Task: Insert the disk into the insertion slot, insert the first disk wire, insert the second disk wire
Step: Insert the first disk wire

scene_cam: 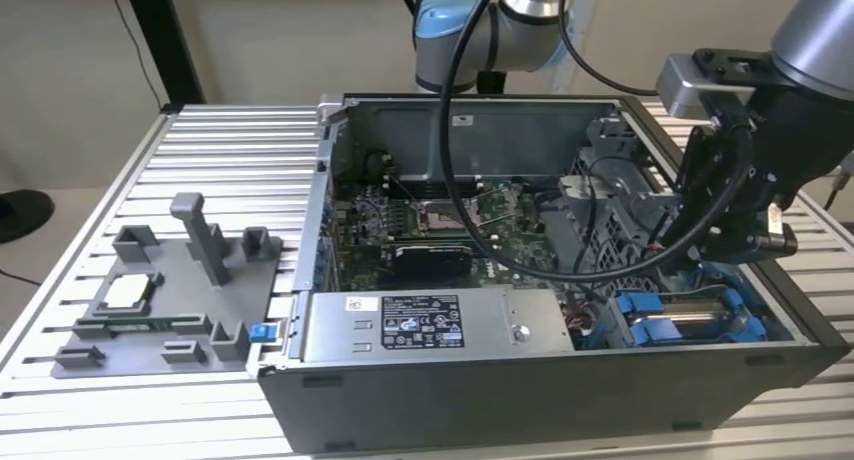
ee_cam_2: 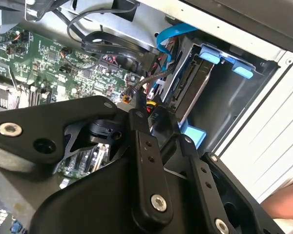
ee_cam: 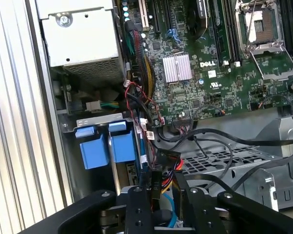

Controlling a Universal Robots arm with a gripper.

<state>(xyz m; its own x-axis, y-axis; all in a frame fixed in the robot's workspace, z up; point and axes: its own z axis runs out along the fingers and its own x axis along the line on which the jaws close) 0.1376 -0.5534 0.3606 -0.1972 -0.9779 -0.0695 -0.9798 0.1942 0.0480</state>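
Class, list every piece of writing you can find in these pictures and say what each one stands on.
Power-supply box, two labels: print too small to read.
Motherboard: a white maker's mark, not quoted here; the other lettering is too small to read.

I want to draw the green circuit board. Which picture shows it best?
The first wrist view: the flat green circuit board spreads wide. In the exterior view it sits inside the grey metal case behind a black cable; the second wrist view shows a corner.
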